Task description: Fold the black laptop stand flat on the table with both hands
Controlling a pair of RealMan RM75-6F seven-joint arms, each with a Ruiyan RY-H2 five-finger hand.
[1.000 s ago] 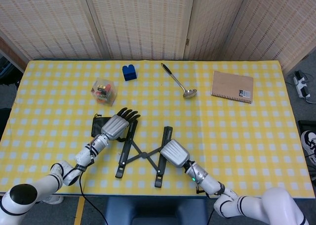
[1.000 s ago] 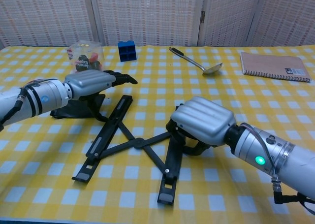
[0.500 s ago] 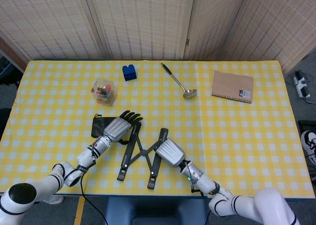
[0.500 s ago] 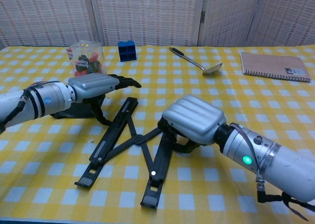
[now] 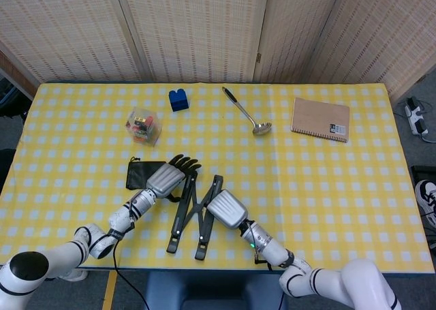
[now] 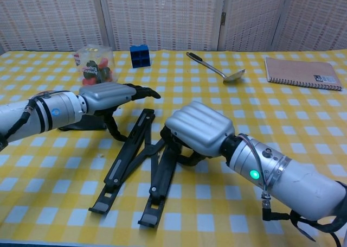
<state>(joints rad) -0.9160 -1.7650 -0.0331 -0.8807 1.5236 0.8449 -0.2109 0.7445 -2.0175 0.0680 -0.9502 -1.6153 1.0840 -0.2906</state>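
Note:
The black laptop stand lies on the yellow checked table, its two long bars nearly side by side with the cross links folded between them. My left hand lies with fingers stretched out over the far end of the left bar, thumb hanging down beside it. My right hand grips the upper part of the right bar, its fingers curled under and around it. The bar's far end is hidden beneath that hand.
A black pouch lies just left of my left hand. Further back are a clear box of coloured pieces, a blue block, a metal ladle and a brown notebook. The stand's feet reach near the table's front edge.
My right hand has pushed the right bar leftward, closing the wide X into two nearly parallel bars. My left hand has shifted slightly right along with the left bar's top.

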